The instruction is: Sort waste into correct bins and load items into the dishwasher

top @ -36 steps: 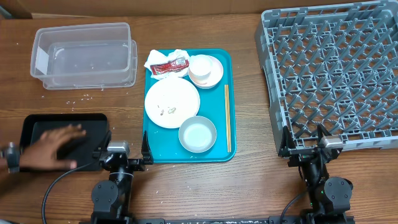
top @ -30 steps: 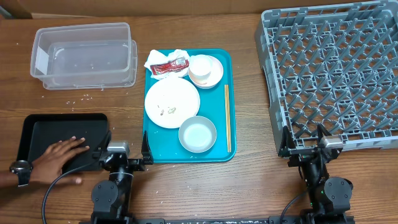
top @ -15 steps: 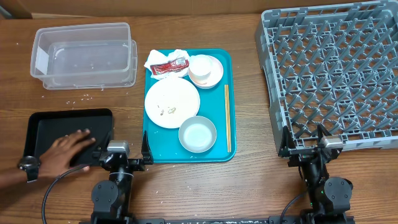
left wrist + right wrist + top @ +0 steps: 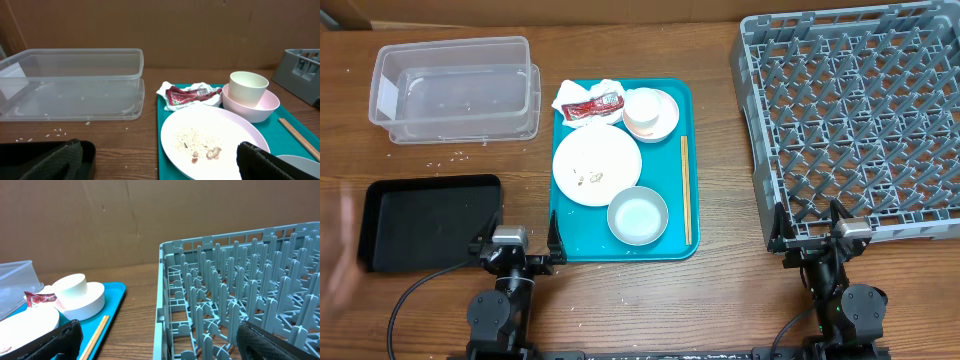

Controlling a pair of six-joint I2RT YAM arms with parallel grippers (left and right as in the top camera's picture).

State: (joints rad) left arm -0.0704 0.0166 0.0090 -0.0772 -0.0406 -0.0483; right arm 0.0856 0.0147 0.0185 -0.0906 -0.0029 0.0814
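The left fingers [image 4: 272, 162] and right fingers [image 4: 277, 340] are spread wide and empty, parked at the worktop's [image 4: 720, 290] near edge. Sorting is judged not yet begun. The napkin [image 4: 606, 88] and sachet [image 4: 592, 106] lie at the tray's [image 4: 665, 165] far left corner, beyond the plate [image 4: 597, 165], well apart from the left fingers. A reach over the plate toward the sachet is called for next. A blur [image 4: 335, 250] at the left edge is possibly a hand.

Clear glossy plastic tub [image 4: 455, 88], wood-grain table [image 4: 720, 290], wooden chopsticks [image 4: 685, 189]
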